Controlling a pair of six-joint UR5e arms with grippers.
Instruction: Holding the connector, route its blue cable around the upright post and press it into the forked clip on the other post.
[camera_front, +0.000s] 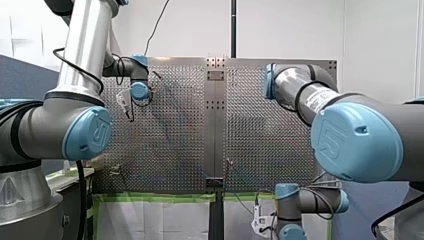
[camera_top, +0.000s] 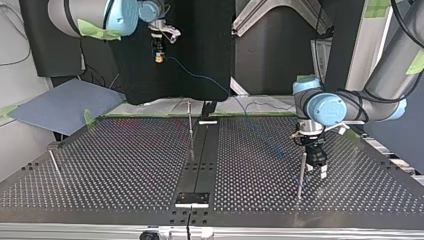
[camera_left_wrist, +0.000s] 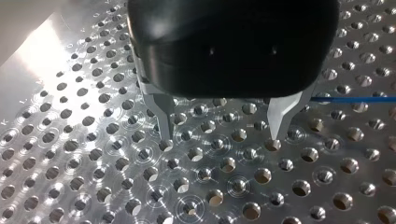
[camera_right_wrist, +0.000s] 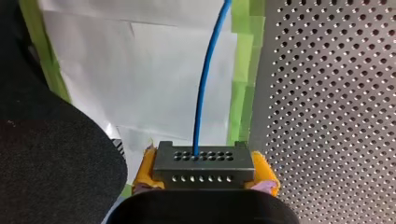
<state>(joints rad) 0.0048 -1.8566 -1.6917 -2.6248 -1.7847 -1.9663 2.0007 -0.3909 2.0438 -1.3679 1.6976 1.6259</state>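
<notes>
**Routing the Cable**

The connector (camera_right_wrist: 204, 165) is being gripped by the right pincer (camera_top: 159, 56), upper left of the top view. Its blue cable (camera_right_wrist: 205, 84) is best being led low around the centre post (camera_top: 190, 125) under light tension. The left pincer (camera_left_wrist: 219, 139) is being held open, empty, over the desk (camera_top: 125, 165).

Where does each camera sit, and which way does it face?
Front view: behind and above, looking over the perforated table; my left arm and my right arm show.
Top view: across the table, facing the arms; my right tool at left, my left tool at right.
Left wrist view: on my left wrist, looking past open fingers at the table.
Right wrist view: on my right wrist, looking along its tool, shut on the connector.
Shared: both wrist views show the blue cable.
</notes>
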